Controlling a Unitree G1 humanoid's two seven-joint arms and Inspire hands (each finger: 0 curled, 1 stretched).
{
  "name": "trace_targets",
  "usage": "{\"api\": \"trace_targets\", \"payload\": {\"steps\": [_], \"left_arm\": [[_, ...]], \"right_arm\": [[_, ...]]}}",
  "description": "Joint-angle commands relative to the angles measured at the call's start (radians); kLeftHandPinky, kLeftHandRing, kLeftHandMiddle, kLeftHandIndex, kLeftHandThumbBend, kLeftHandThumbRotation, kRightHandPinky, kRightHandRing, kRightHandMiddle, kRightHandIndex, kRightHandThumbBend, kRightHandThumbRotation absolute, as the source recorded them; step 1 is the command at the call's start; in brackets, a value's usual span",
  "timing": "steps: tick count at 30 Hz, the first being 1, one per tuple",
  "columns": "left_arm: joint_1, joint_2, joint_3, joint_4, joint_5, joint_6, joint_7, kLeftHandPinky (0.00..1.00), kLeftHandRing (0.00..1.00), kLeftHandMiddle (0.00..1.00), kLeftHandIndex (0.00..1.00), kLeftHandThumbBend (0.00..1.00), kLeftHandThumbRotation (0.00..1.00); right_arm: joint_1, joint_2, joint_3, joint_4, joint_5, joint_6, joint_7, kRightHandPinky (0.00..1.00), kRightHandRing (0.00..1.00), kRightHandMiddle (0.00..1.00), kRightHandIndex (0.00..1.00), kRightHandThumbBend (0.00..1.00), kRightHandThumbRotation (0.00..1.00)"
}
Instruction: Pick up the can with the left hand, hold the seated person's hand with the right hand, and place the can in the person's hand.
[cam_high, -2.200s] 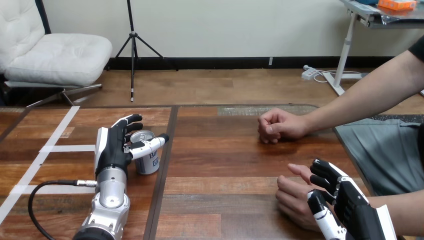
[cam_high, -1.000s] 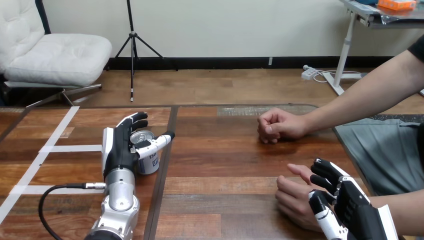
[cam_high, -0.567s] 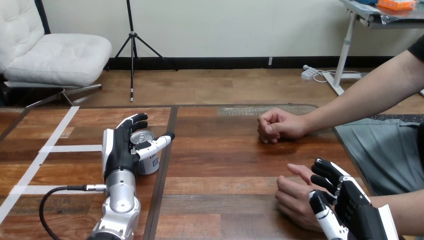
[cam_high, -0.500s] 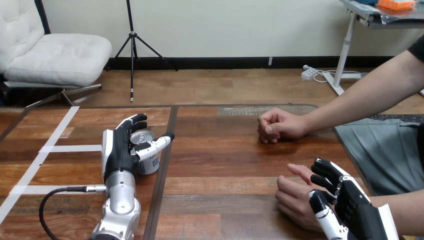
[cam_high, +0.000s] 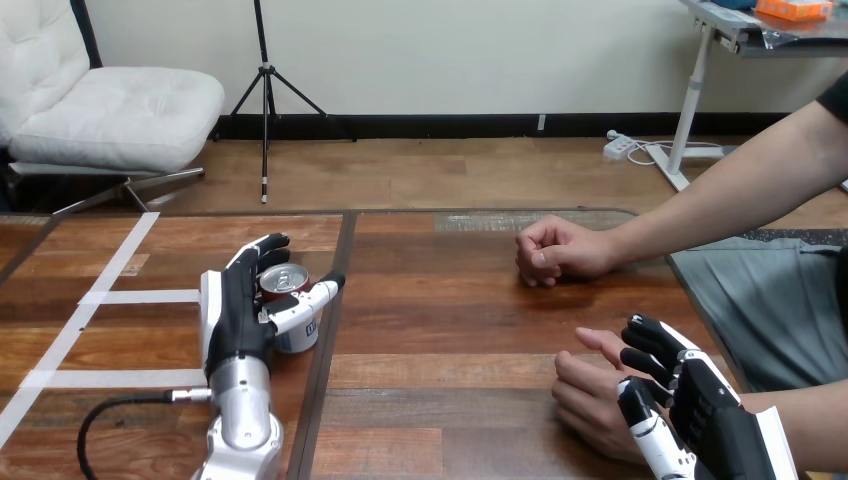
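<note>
At the far left of the frame, white tape lines (cam_high: 112, 268) cross the wooden table (cam_high: 450, 320). Just right of them, the robot's left arm comes up from the bottom edge, and the left hand (cam_high: 236, 314) is open around the can (cam_high: 298, 334). Its fingers (cam_high: 262, 246) reach round the can's far side and its thumb lies across the near side. The can sits left of centre, beside the dark seam in the tabletop, its top facing up and leaning slightly. Its base rests on the wood.

Right of centre and higher in the frame, the person's fist (cam_high: 553, 250) rests on the table, closed and well apart from both robot hands.

In the lower right corner, the person's other hand (cam_high: 588, 392) lies loosely curled, thumb pointing left. The robot's right hand (cam_high: 705, 412) hovers open above it, without gripping it.
</note>
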Motion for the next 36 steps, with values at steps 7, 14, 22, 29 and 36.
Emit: {"api": "trace_targets", "payload": {"steps": [7,14,22,29,36], "left_arm": [[-0.011,-0.004,0.0,-0.007,0.015,-0.081,0.013,0.68,0.75,0.77,0.74,0.67,0.0],[-0.006,-0.004,-0.006,-0.011,0.022,-0.071,0.019,0.7,0.76,0.77,0.75,0.66,0.0],[0.005,-0.001,-0.02,-0.015,0.041,-0.072,0.04,0.7,0.75,0.76,0.74,0.65,0.0],[0.008,0.005,-0.03,-0.01,0.051,-0.073,0.048,0.68,0.74,0.75,0.74,0.65,0.0],[0.007,0.006,-0.023,-0.012,0.046,-0.068,0.043,0.68,0.74,0.75,0.73,0.66,0.0]], "right_arm": [[-0.047,-0.008,-0.003,-0.043,0.001,0.007,0.006,0.77,0.82,0.84,0.83,0.55,0.61],[-0.048,-0.008,-0.003,-0.045,-0.009,0.008,0.004,0.76,0.82,0.84,0.83,0.55,0.62],[-0.053,-0.011,-0.004,-0.039,-0.013,0.004,0.007,0.76,0.82,0.85,0.83,0.55,0.62],[-0.054,-0.011,-0.005,-0.038,-0.008,0.003,0.011,0.76,0.82,0.84,0.83,0.54,0.62],[-0.053,-0.009,-0.005,-0.039,-0.003,0.004,0.013,0.76,0.82,0.84,0.83,0.54,0.62]]}}
